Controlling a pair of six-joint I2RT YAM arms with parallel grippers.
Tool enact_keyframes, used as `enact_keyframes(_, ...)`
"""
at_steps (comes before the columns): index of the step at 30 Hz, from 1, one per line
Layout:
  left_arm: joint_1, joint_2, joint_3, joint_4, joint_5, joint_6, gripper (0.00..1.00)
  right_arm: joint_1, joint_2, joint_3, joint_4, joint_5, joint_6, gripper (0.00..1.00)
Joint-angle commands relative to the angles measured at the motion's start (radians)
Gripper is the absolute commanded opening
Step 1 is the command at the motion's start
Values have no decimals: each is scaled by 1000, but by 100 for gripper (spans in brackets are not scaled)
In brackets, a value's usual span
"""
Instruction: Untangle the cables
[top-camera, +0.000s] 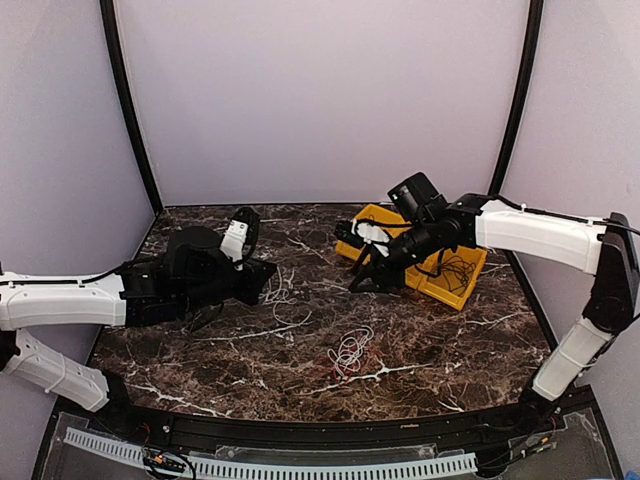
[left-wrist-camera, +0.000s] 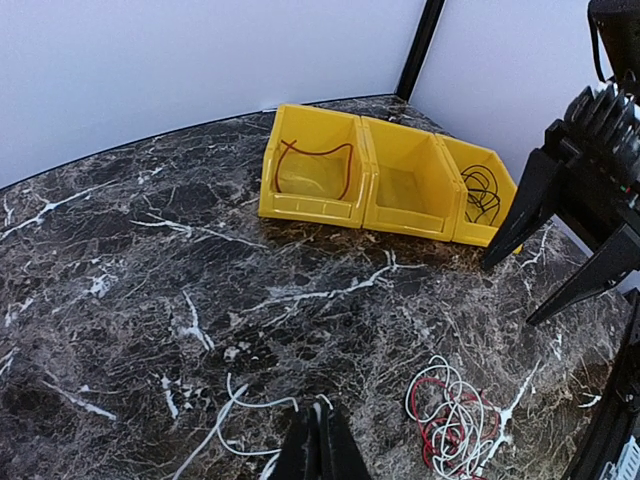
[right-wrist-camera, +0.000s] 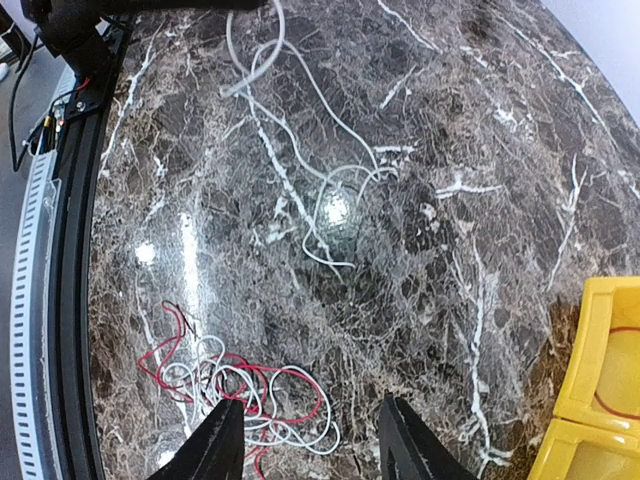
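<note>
2 fingers (right-wrist-camera: 222, 445) of the right gripper (right-wrist-camera: 312, 410) stand apart with nothing between them, hovering just on the near side of the row of 3 yellow bins (left-wrist-camera: 410, 215). Farther from the bins, toward the near edge of the tabletop (left-wrist-camera: 120, 260), lies the tangle of white and red cables (right-wrist-camera: 250, 375). It is a loose clump whose long axis seems to slant away from the bins. In the right wrist view it sits under the finger on that view's left, not centred between the 2. The left gripper (left-wrist-camera: 320, 430) is closed, well to the left of the bins. 1 separate white cable (right-wrist-camera: 330, 190) runs up to its tips; whether it is pinched I cannot tell. 1 red cable (left-wrist-camera: 315, 160) and 1 black cable (left-wrist-camera: 480, 195) lie in the 2 end bins. The right gripper looks nearer the tangle, but the next move probably calls for it to shift sideways to the white cable at the left gripper.
</note>
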Motion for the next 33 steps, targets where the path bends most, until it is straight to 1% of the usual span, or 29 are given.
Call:
enact_keyframes(1, 6, 27, 23, 76, 58, -19, 0, 18, 29, 82, 51, -33, 60, 50)
enact_keyframes(6, 6, 38, 23, 129, 84, -32, 0, 22, 146, 233, 20, -187, 154, 52)
enact_keyframes(11, 5, 55, 16, 196, 166, -41, 0, 50, 234, 330, 10, -248, 193, 53)
enact_keyframes(20, 6, 70, 21, 265, 267, -34, 0, 72, 285, 361, 13, -297, 224, 54)
enact_keyframes(23, 6, 76, 22, 279, 297, -30, 0, 72, 293, 361, 16, -316, 230, 52)
enact_keyframes(24, 5, 78, 23, 281, 307, -30, 0, 72, 295, 360, 19, -322, 234, 50)
enact_keyframes(27, 6, 81, 24, 291, 322, -32, 0, 72, 303, 363, 25, -340, 236, 40)
enact_keyframes(31, 5, 85, 27, 286, 321, -32, 0, 71, 306, 372, 21, -359, 229, 7)
enact_keyframes(32, 5, 86, 28, 281, 316, -31, 1, 70, 304, 373, 18, -359, 223, 1)
enact_keyframes(33, 6, 86, 30, 276, 314, -28, 3, 66, 298, 374, 14, -355, 218, 0)
